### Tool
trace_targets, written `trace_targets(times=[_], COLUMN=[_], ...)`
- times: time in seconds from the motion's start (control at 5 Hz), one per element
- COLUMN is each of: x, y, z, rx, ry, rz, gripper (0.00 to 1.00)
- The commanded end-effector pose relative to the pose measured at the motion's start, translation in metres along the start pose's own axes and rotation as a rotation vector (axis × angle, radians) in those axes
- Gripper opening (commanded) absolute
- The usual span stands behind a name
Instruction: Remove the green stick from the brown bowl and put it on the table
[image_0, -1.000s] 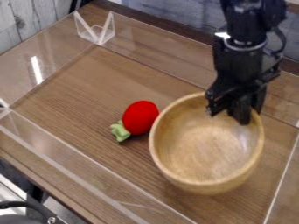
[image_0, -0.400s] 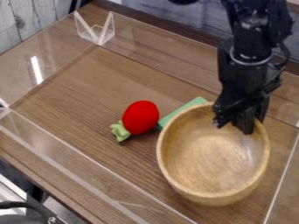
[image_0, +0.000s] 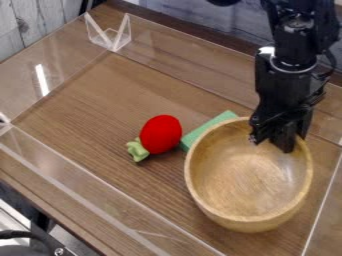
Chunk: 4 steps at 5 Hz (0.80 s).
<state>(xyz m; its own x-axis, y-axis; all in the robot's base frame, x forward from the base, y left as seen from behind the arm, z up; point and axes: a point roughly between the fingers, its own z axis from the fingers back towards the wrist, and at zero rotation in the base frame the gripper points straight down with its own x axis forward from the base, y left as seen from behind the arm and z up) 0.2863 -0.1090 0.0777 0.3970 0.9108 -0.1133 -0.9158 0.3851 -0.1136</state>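
The black gripper (image_0: 271, 136) is at the far rim of the light-brown wooden bowl (image_0: 250, 174), toward the far right corner of the dark brown wood-grain tabletop (image_0: 80, 120). Its jaws are closed on that rim, though the fingertips are small and dark, and how deep they bite cannot be told. The arm comes down from above the far right corner.

The 1 bowl takes up much of the near right part of the tabletop. It is tilted, its pale, smooth inside turned up and toward the camera; whether its underside touches the wood cannot be told.

The flat green stick (image_0: 207, 132) is outside the bowl, on the tabletop just beyond the bowl's far left side. The rim covers part of it from view, so its full length does not show. The gripper is not holding it.

To the left of the stick, near the middle of the tabletop, lies the round red toy (image_0: 162, 132), with its pale green stub (image_0: 136, 151) pointing toward the near left. It sits apart from the bowl, 1 narrow strip of wood between them. Low clear walls edge the tabletop, and 1 black coiled cable (image_0: 27, 239) lies outside its near left edge.
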Motion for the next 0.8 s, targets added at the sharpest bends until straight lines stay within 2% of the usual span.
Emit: trace_targets(times=[0.0,0.4,0.6], x=[0.003,-0.003,-0.001], y=[-0.016,-0.016,-0.014], z=[0.028,0.051,0.058], rx=[-0.077,-0.085,-0.093], ry=[0.005,0.056,0.083], rz=[-0.053,-0.023,0.004], gripper=[0.00,0.00,0.00])
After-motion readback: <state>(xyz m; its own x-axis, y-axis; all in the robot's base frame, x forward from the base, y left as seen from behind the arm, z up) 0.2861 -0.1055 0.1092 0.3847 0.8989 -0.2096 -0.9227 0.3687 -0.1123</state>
